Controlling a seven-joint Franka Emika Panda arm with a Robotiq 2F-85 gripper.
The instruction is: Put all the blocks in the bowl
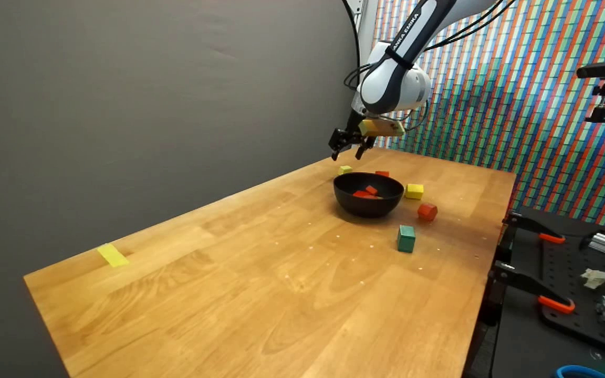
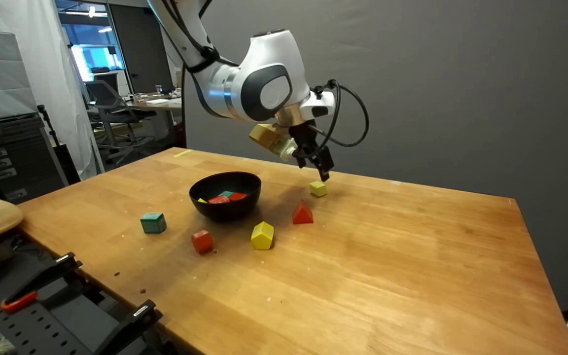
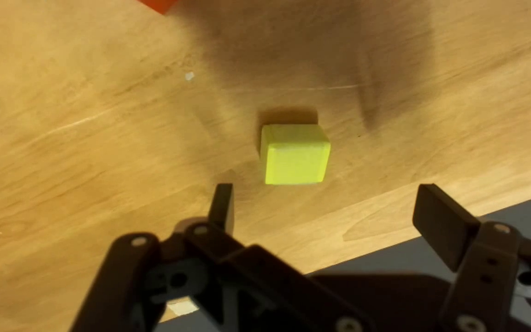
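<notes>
In the wrist view my gripper (image 3: 325, 203) stands open, fingers wide apart with nothing between them. A pale yellow cube (image 3: 297, 161) lies on the table just ahead of the fingertips, nearer the left one. Exterior views place the gripper (image 2: 313, 170) above and close to that cube (image 2: 318, 189). The black bowl (image 1: 365, 208) holds several blocks, among them red (image 2: 219, 199), green (image 2: 226, 194) and a bit of yellow. Loose around it are a red triangular block (image 2: 302, 214), a yellow pentagonal block (image 2: 263, 235), a red rounded block (image 2: 202, 241) and a green cube (image 2: 153, 223).
A flat yellow strip (image 1: 113, 255) is stuck near the table's wall-side edge. The grey wall (image 2: 437, 108) rises behind that edge, close to the gripper. Black clamps with orange ends (image 1: 555, 304) sit beside the opposite edge, over a dark side surface (image 1: 523, 336).
</notes>
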